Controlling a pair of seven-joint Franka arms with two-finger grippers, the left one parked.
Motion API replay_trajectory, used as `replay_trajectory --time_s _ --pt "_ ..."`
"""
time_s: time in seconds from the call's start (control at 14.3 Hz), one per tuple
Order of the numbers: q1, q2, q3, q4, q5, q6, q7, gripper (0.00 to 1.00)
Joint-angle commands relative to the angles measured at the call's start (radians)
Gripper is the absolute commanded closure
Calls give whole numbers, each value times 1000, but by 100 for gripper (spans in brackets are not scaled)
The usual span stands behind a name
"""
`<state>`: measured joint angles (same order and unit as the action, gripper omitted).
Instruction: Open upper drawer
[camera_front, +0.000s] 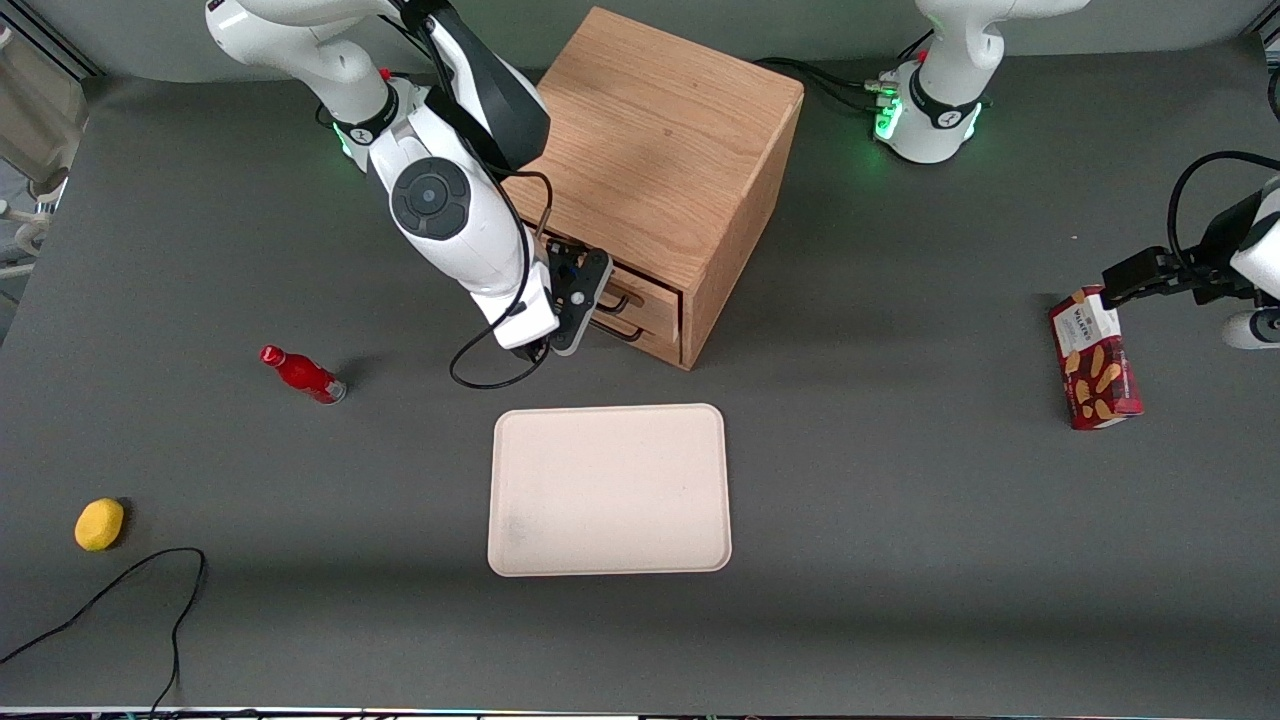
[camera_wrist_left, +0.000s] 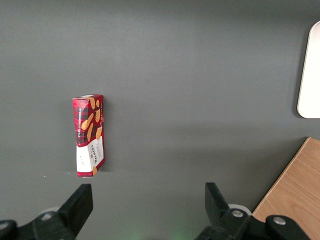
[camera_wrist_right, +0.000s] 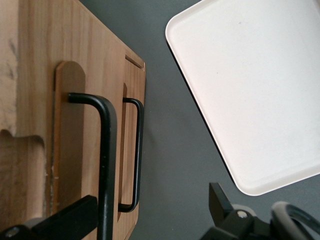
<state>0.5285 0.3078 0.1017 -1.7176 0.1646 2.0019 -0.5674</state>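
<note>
Positioning for the pull, I have the gripper (camera_front: 585, 300) at the front of the oak cabinet (camera_front: 665, 130), level with the upper drawer (camera_front: 650, 300). The drawer is the topmost of two and sits flush in the cabinet face, so I judge the task not yet begun in effect.

In the right wrist view the fingers (camera_wrist_right: 75, 220) are spread wide, and the upper drawer's black wire handle (camera_wrist_right: 106, 165) runs down between them, close to one finger and well apart from the other. Nothing is clamped. The wide spread is deliberate: it lets the bar pass between the pads before closure. The bottom drawer's handle (camera_wrist_right: 137, 150) shows just beside it and inside the span of the fingers, which is not what I want, since the two handles are identical and close together.

The cabinet stands turned on the table (camera_front: 900, 500), its front angled toward the working arm's end, so the wrist approaches obliquely. The tray (camera_front: 610, 490) lies nearer to the front camera than the cabinet, with a strip of bare table between.

Next step, in my judgement: close on the bar, then pull straight out along the drawer's axis. Risk: an off-axis pull may skew the drawer or drag the unfixed cabinet.
</note>
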Motion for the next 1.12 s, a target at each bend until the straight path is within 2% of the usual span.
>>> replay_trajectory --time_s 0.0,1.05 --pt "10 8 13 -19 19 21 -17 0" --pt "8 17 13 -20 18 26 -43 0"
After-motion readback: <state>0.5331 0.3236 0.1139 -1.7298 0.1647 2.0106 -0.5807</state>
